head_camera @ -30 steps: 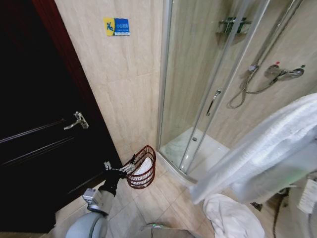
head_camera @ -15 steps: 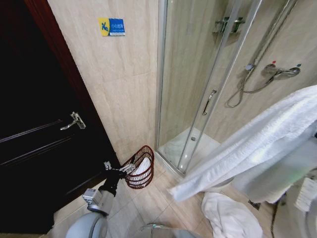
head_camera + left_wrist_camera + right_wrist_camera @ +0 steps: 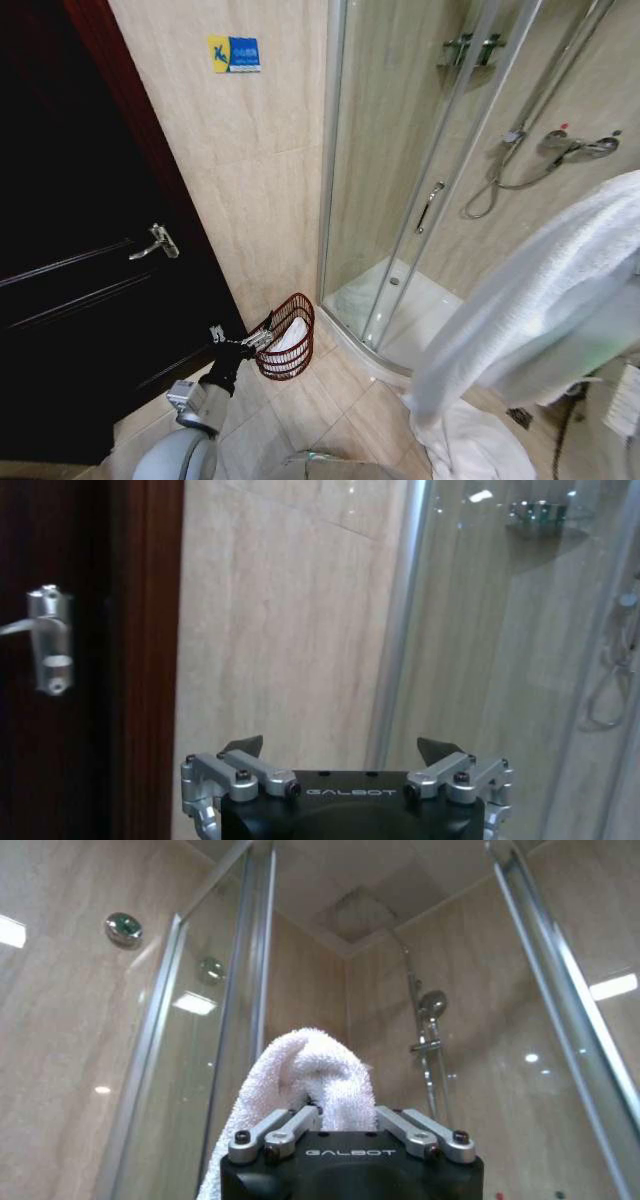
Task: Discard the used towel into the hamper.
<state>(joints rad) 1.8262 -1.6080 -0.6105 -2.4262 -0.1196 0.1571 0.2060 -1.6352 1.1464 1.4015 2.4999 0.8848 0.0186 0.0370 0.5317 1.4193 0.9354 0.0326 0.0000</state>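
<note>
The hamper (image 3: pixel 287 367), a small dark reddish-brown ribbed basket, stands on the floor in the corner between the door and the shower, with white cloth (image 3: pixel 290 336) inside it. My left gripper (image 3: pixel 250 343) hovers just beside its rim. In the left wrist view that gripper (image 3: pixel 340 746) is open with nothing between its fingers. The used towel (image 3: pixel 540 300), large and white, hangs across the right of the head view, its lower end hanging free above a separate white heap on the floor (image 3: pixel 470 445). In the right wrist view my right gripper (image 3: pixel 335 1114) is shut on a fold of the towel (image 3: pixel 315 1065).
A dark door with a metal handle (image 3: pixel 157 242) fills the left. A glass shower enclosure (image 3: pixel 430 200) with a raised white tray (image 3: pixel 400 300) stands behind the hamper. Bare floor tiles (image 3: pixel 320 410) lie between hamper and towel. A blue and yellow sign (image 3: pixel 235 53) is on the wall.
The towel swung out to the left, then came back right, and now hangs steeper and nearer the heap on the floor. The head view shifted briefly. The left arm has stayed put.
</note>
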